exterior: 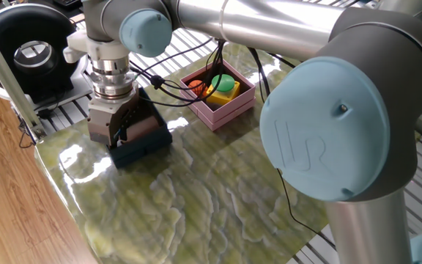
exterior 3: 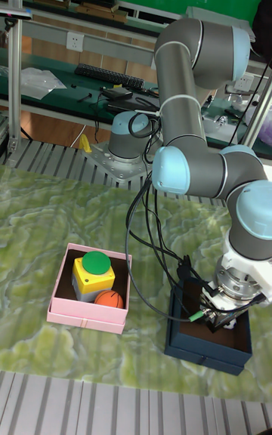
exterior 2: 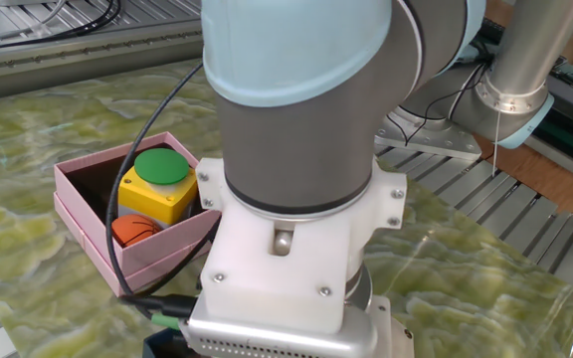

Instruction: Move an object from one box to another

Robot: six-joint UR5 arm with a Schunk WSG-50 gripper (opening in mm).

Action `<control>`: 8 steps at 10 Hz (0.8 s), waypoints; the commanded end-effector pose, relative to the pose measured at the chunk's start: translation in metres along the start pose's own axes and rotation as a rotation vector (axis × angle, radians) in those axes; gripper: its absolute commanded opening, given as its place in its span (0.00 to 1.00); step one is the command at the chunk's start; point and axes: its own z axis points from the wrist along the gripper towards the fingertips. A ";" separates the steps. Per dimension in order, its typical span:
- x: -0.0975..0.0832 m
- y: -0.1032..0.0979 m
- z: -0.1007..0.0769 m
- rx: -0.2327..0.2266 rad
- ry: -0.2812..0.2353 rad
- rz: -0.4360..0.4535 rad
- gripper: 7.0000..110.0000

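Note:
The navy-blue box sits near the table's left end, also seen low right in the tall view as the navy box. My gripper reaches straight down into it, and in the tall view the gripper has its fingers inside the walls. Whether they hold anything is hidden. The pink box stands apart to the right. The same pink box holds a yellow block with a green button and an orange ball.
A black round device stands on the slatted metal frame beyond the table's left end. Cables hang from the wrist across to the pink box. The large arm body blocks most of the other fixed view.

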 end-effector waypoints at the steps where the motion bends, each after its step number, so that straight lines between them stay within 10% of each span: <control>1: -0.003 0.004 -0.003 -0.018 -0.011 0.033 0.36; 2: -0.003 0.004 -0.004 -0.013 -0.007 0.044 0.15; 8: -0.006 0.004 -0.004 0.001 -0.007 0.070 0.00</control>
